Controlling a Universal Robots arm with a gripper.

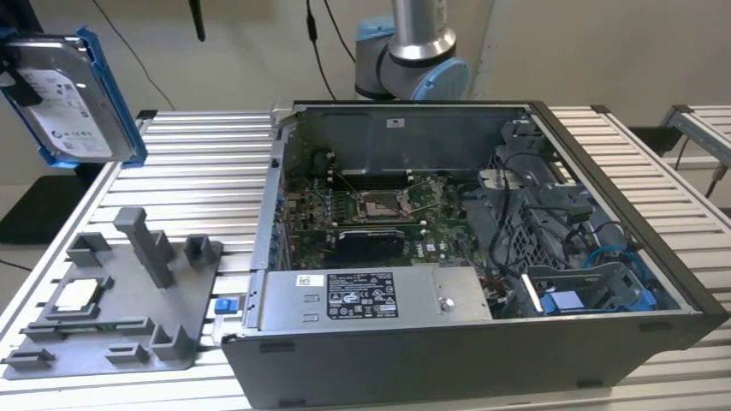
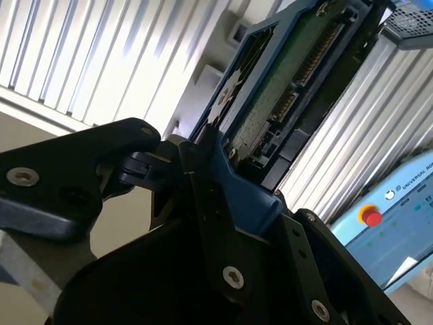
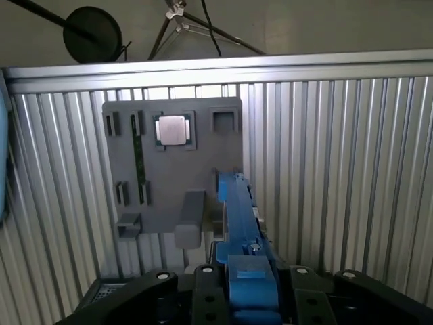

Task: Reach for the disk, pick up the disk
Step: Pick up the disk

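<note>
- Slatted table (image 1: 205, 145) carries the grey fixture plate (image 1: 103, 342); the disk (image 1: 71, 98) hangs above that plate.
- My gripper (image 3: 249, 274) is clamped on its blue rail (image 3: 237, 203), seemingly near one end; I'd lift level.

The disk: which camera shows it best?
The exterior view: the disk, held aloft, shows its labelled face. The second wrist view shows its green circuit side; the first wrist view, its blue edge.

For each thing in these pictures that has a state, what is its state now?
disk: in the air, clear of the table, gripped at its blue rail.
gripper: shut on the disk.
computer case: lying on the table, open side up.
chip: seated in a pocket of the grey holder.
</note>
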